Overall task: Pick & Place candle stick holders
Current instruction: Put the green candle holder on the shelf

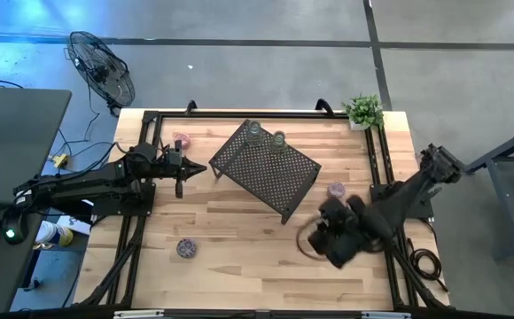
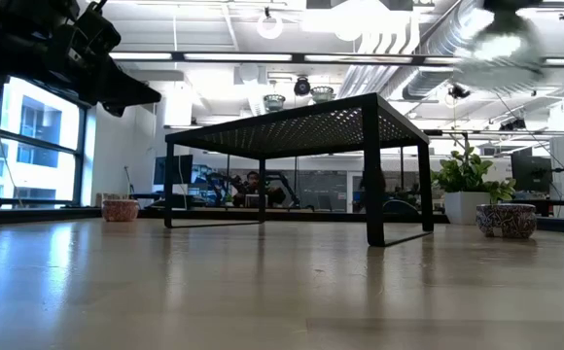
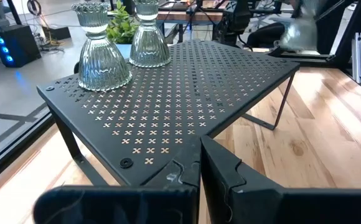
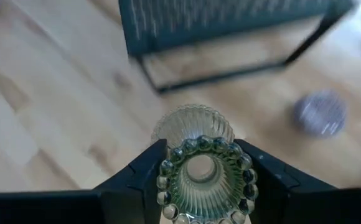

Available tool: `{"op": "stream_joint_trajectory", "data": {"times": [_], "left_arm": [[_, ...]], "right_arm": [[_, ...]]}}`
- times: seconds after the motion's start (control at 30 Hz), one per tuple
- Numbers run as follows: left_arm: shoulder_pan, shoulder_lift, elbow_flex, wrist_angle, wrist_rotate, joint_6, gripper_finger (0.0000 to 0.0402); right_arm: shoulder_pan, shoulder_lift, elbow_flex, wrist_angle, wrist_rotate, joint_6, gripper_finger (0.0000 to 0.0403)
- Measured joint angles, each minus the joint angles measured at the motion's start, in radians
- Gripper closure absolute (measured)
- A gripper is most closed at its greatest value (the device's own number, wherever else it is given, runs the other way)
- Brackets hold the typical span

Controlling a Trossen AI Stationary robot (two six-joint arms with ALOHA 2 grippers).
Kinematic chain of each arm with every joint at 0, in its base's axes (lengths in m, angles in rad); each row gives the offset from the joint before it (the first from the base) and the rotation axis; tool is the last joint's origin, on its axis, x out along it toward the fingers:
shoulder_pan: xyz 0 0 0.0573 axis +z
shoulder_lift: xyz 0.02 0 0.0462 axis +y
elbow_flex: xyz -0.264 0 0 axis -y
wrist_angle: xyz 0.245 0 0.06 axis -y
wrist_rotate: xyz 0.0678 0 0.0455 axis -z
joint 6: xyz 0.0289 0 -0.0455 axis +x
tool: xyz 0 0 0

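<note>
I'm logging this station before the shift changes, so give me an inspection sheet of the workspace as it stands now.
Surface: wooden table, bare boards between items.
Job's things: two clear holders stand on the rack; a pink holder at the far left, a purple holder near left and another purple one by the right arm, all on the table; a green holder is in the right gripper.
Clutter: plant at the far right corner.
Grippers: left gripper shut, empty, beside the rack; right gripper shut on the green holder, above the table.
Cables: coil on the table's right edge.
Surroundings: fan on the floor; people at desks behind.
</note>
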Motion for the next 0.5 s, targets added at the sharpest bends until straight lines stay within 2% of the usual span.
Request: {"op": "stream_joint_trajectory", "data": {"times": [0.23, 0.33, 0.5], "left_arm": [[0.000, 0.000, 0.000, -0.007, 0.000, 0.000, 0.0401], [0.000, 0.000, 0.000, -0.007, 0.000, 0.000, 0.0401], [0.000, 0.000, 0.000, -0.007, 0.001, 0.000, 0.0401]], "right_arm": [[-0.268, -0.001, 0.197, -0.085, -0.005, -0.373, 0.0249], [-0.420, -0.001, 0.205, -0.066, -0.061, -0.562, 0.0245], [-0.660, -0.001, 0.136, 0.049, -0.195, -0.844, 0.0246]]}}
